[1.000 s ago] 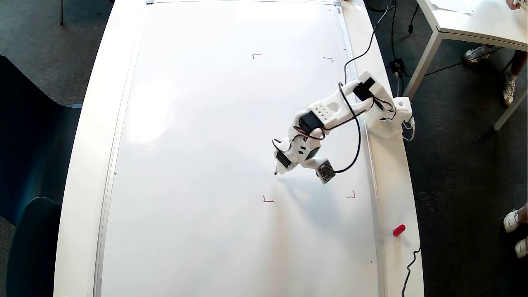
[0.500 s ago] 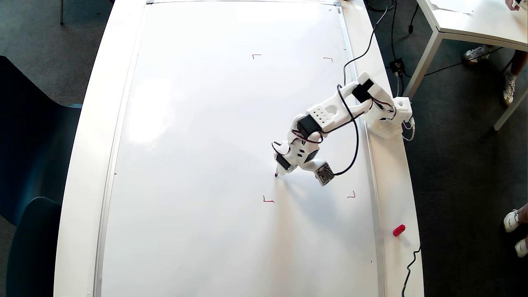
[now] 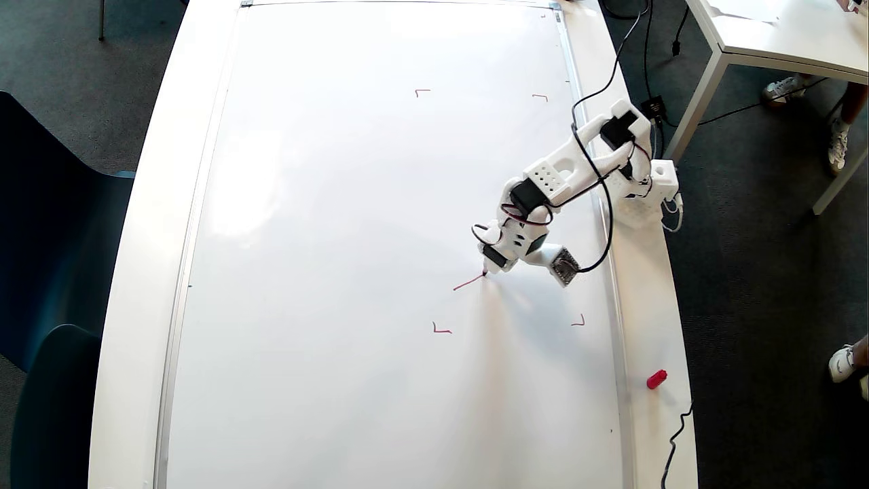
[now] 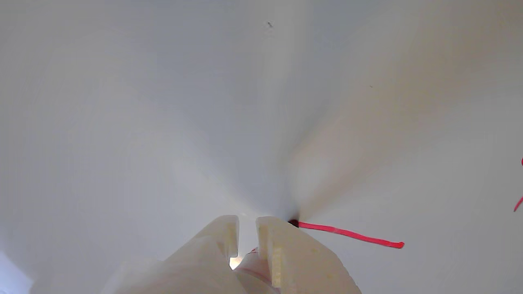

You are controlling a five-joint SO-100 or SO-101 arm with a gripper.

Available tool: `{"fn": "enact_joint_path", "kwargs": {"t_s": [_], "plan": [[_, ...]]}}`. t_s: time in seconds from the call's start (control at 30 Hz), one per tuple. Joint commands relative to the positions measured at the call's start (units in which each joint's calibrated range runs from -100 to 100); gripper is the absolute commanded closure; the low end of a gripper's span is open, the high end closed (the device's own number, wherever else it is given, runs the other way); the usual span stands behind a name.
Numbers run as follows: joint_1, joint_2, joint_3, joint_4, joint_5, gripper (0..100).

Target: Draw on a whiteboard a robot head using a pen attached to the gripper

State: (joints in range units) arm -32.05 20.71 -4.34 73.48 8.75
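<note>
- The gripper [image 3: 490,266] points down at the whiteboard [image 3: 339,204] in the overhead view, its white printed body and black servo blocks hanging off the arm that reaches in from the board's right edge.
- In the wrist view the gripper [image 4: 247,232] shows two cream fingers [image 4: 222,234] with a narrow slot between them; it is clenched around the pen [image 4: 255,265], whose white and red body sits in that slot.
- The pen [image 3: 486,271] tip touches the board right at the gripper's end in the overhead view.
- Of the robot head only one short red stroke [image 3: 468,281] is on the board; it starts at the pen tip and runs down-left from the gripper in the overhead view, and to the right of the fingers in the wrist view [image 4: 349,234].
- Four small red corner marks lie around the gripper: two above it [image 3: 422,92] and two below it [image 3: 441,330].
- A loose red cap [image 3: 656,379] rests on the bench [image 3: 136,272], well apart from the gripper, below and to its right, outside the board's silver frame.
</note>
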Motion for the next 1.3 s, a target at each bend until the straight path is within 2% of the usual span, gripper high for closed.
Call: {"fn": "enact_joint_path", "kwargs": {"t_s": [0.0,0.53,0.93,1.13,1.27], "plan": [[-1.6,-4.2,5.3,0.3,1.0,99],[-7.0,-21.3,28.6,0.7,1.0,99],[-6.7,-28.1,36.5,0.9,1.3,99],[-2.8,-32.3,41.2,0.9,5.6,99],[1.4,-33.9,42.4,5.0,9.1,99]]}}
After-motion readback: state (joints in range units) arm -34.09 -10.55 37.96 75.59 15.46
